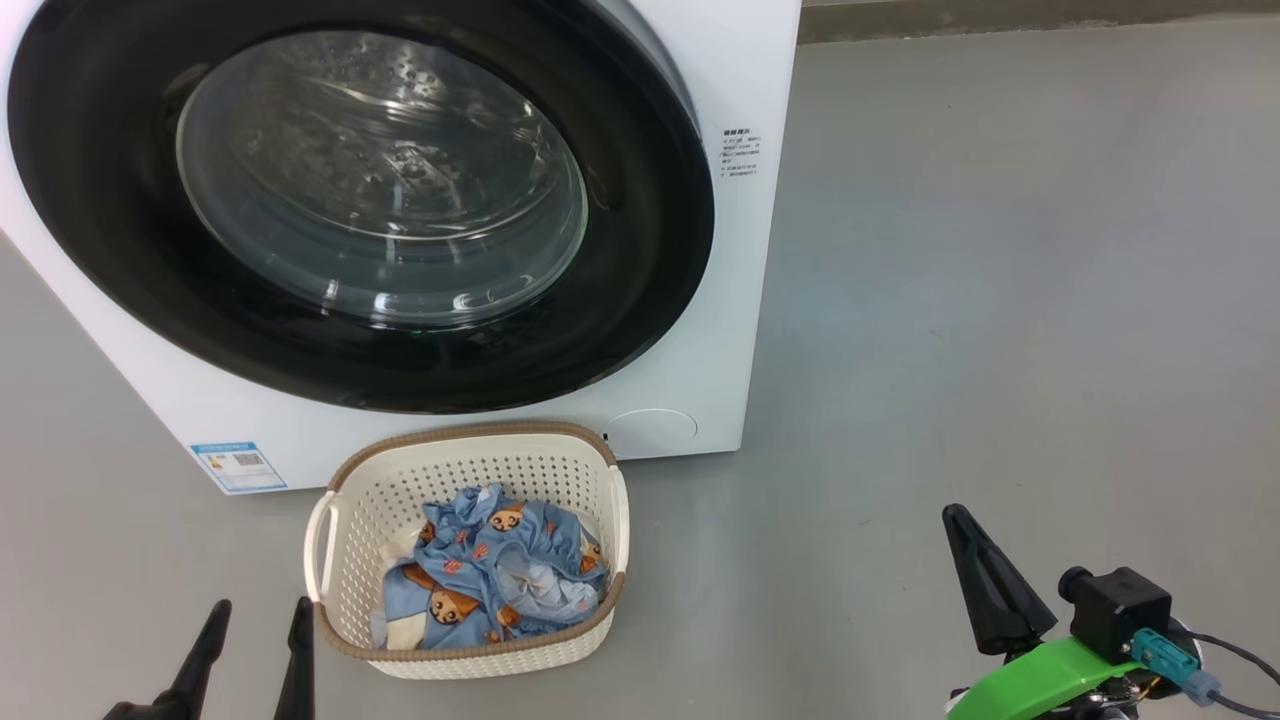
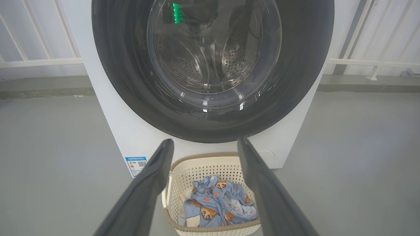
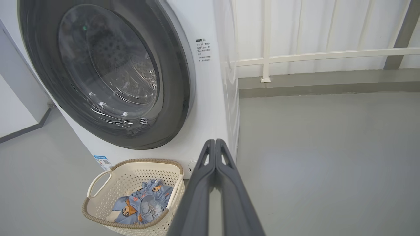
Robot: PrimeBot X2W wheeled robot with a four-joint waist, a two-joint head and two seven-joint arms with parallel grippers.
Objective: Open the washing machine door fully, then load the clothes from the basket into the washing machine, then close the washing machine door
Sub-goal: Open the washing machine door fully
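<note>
- Washing machine door (image 1: 380, 180) sits shut; rigid, glossy, likely slippery, so I'd hook its right rim edge.
- Left pincer (image 1: 262, 608) spread, empty; right pincer (image 3: 215, 147) closed, empty.

Washing machine door (image 1: 380, 180) shut; blue bear-print clothes (image 1: 500, 575) lie in the cream basket (image 1: 470, 470) before it.

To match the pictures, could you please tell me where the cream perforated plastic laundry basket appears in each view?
Head view: cream perforated plastic basket, bottom, left of centre.
Left wrist view: basket at bottom centre.
Right wrist view: basket at lower left.
Shared landmark: blue label sticker low on the white washing machine.
</note>
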